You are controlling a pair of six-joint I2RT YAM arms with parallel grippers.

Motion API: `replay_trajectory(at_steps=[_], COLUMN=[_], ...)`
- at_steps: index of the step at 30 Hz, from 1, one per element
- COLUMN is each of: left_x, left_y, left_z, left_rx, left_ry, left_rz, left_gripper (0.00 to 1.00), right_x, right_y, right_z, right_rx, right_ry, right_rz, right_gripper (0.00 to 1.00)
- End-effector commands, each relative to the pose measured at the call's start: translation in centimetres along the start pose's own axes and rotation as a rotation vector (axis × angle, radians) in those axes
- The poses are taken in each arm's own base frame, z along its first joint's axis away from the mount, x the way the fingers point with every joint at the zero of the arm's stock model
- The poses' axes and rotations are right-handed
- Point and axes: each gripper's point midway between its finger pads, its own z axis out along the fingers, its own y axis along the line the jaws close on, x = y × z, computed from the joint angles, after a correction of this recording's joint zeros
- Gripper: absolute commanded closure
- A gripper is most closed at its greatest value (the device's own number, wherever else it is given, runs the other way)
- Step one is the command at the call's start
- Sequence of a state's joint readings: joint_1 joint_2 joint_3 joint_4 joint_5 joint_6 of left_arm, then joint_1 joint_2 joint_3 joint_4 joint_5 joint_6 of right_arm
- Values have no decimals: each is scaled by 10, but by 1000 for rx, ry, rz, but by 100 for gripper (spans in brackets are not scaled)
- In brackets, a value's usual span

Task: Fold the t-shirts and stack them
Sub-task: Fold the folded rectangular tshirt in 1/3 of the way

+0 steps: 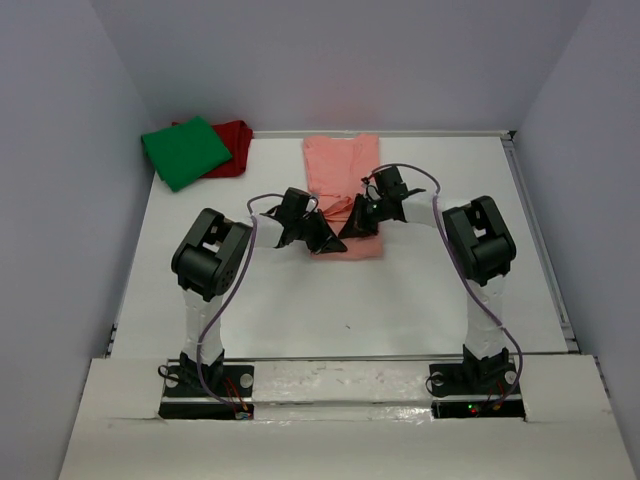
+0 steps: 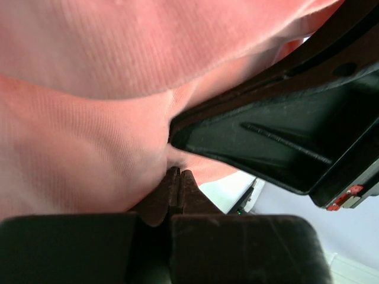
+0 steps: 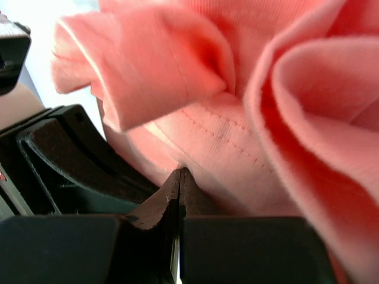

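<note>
The salmon-pink t-shirt (image 1: 338, 165) lies partly folded as a long strip in the middle of the table, its near end bunched up. My left gripper (image 1: 328, 238) and right gripper (image 1: 352, 226) meet close together at that near end. In the left wrist view the left gripper (image 2: 179, 173) is shut, pinching the pink cloth (image 2: 89, 118). In the right wrist view the right gripper (image 3: 180, 171) is shut on a stitched hem of the same shirt (image 3: 213, 136), with loose folds hanging above it. The green t-shirt (image 1: 185, 150) lies folded over the dark red t-shirt (image 1: 234, 142) at the far left corner.
The white table (image 1: 300, 310) is walled on three sides, with a raised rail along its right edge (image 1: 540, 240). The two arm bases stand at the near edge. Each wrist view shows the other gripper's black body right alongside.
</note>
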State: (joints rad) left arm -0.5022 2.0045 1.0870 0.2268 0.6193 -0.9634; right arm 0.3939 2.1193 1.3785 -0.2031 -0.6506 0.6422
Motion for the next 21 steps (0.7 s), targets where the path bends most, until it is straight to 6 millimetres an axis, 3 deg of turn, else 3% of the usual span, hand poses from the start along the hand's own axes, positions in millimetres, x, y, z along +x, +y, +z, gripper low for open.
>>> replay_trajectory(at_steps=[1,11,13,14,17,18,21], left_x=[5,5,6,7,9,10,11], left_y=[7,10,10,12,13,13,14], left_z=[-10,-9,-10,-10,-11,-12,-14], left_rx=[-41,-54,-55,-59,-66,-68,-74], left_ry=[0,11,12,14,20,19,20], left_rz=[-2,-2,0,-3,-2,1,3], left_gripper=[100,100,100,100,100,100,100], right_x=[-24,-49,-66,-84,-112,-134,-174], right_y=[0,-8,-6,6,7,19,40], right_z=[3,7,10,7,16,18,14], right_rx=[51,108,125,119,153,149,166], right_ry=[-102,-179,-217,-258,-300,-330,-410], right_rz=[-108,-183,-209,-232,-258,-285,-335], right_gripper=[100,100,100,100,100,100,100])
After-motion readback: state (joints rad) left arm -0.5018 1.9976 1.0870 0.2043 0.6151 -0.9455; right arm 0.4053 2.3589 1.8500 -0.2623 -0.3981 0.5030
